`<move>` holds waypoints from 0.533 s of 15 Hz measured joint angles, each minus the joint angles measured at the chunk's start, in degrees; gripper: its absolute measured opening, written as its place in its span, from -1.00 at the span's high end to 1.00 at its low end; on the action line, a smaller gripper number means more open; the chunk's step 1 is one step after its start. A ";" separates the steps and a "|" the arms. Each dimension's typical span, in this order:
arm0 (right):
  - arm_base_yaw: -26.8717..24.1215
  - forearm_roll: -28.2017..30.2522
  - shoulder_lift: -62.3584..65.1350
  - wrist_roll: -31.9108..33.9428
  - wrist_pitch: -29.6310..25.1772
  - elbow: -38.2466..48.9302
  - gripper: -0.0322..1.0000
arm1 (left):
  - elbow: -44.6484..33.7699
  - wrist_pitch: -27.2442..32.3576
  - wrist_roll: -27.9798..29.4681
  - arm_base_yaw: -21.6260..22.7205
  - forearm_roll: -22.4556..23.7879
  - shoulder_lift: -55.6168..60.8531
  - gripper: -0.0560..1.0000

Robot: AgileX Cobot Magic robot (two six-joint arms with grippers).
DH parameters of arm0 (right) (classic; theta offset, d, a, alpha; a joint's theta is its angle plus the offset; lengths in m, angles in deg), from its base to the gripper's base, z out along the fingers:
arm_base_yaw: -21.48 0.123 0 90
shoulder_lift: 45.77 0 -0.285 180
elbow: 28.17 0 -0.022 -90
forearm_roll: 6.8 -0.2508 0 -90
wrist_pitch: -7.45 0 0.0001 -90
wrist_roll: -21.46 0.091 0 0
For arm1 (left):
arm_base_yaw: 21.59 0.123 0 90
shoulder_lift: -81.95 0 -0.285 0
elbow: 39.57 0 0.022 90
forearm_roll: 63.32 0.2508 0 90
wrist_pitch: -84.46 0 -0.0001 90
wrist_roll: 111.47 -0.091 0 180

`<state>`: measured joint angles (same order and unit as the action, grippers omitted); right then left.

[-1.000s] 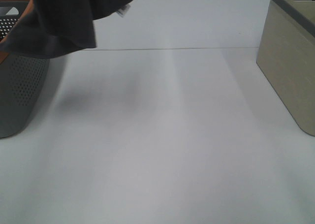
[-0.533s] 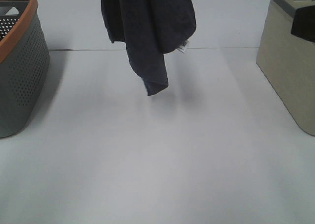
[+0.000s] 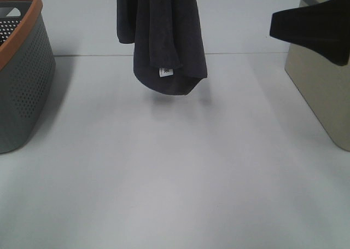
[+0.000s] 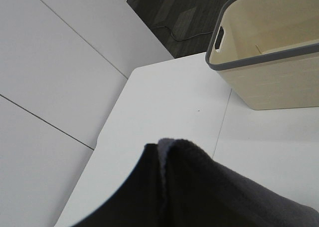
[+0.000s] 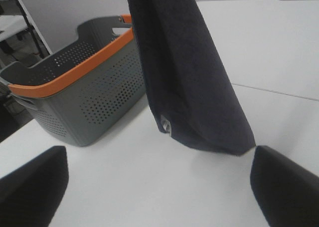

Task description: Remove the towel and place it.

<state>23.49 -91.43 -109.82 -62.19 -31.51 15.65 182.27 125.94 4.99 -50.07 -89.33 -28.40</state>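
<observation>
The towel (image 3: 164, 35), dark navy-grey, hangs folded from above the top edge of the exterior view, over the middle of the white table (image 3: 175, 172). Its lower edge, with a small white label (image 3: 163, 72), is clear of the surface. In the left wrist view the towel (image 4: 209, 192) fills the foreground and is pinched in my left gripper's shut fingers. My right gripper (image 3: 306, 27) reaches in from the right, level with the cloth and apart from it. In the right wrist view the right gripper (image 5: 159, 187) is wide open, with the towel (image 5: 189, 77) hanging just beyond its fingers (image 5: 35, 182).
A grey perforated basket with an orange rim (image 3: 22, 68) stands at the left edge of the table. A beige bin with a grey rim (image 3: 322, 79) stands at the right edge, seen open and hollow in the left wrist view (image 4: 269, 52).
The towel has swung from over the grey basket at the left to the table's middle and now hangs straighter. My right gripper has come into view from the right.
</observation>
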 joint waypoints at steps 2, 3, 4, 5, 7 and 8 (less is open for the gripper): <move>0.00 -10.66 -6.07 -10.94 -5.10 0.00 -0.92 | 0.00 0.11 0.00 0.00 -0.69 0.00 0.89; 0.00 -12.66 -8.54 -14.84 -6.47 0.00 -0.92 | 0.00 0.40 0.00 0.00 -1.03 0.00 0.89; 0.00 -13.75 -10.83 -18.11 -7.51 0.00 -0.92 | 0.00 0.52 0.00 0.00 -1.43 0.00 0.89; 0.00 -14.27 -12.89 -21.14 -8.08 0.00 -0.92 | 0.00 0.63 0.00 -0.06 -1.72 0.00 0.89; 0.00 -14.32 -17.59 -26.13 -9.00 -1.38 -0.91 | 0.00 0.74 0.00 -0.69 -1.89 0.00 0.89; 0.00 -14.38 -20.28 -27.50 -10.26 -2.75 -0.90 | 0.00 0.86 -0.46 -1.32 -1.89 0.00 0.89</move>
<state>23.49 -105.81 -130.11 -89.69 -41.76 12.90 182.27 126.80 4.53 -51.38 -91.23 -28.40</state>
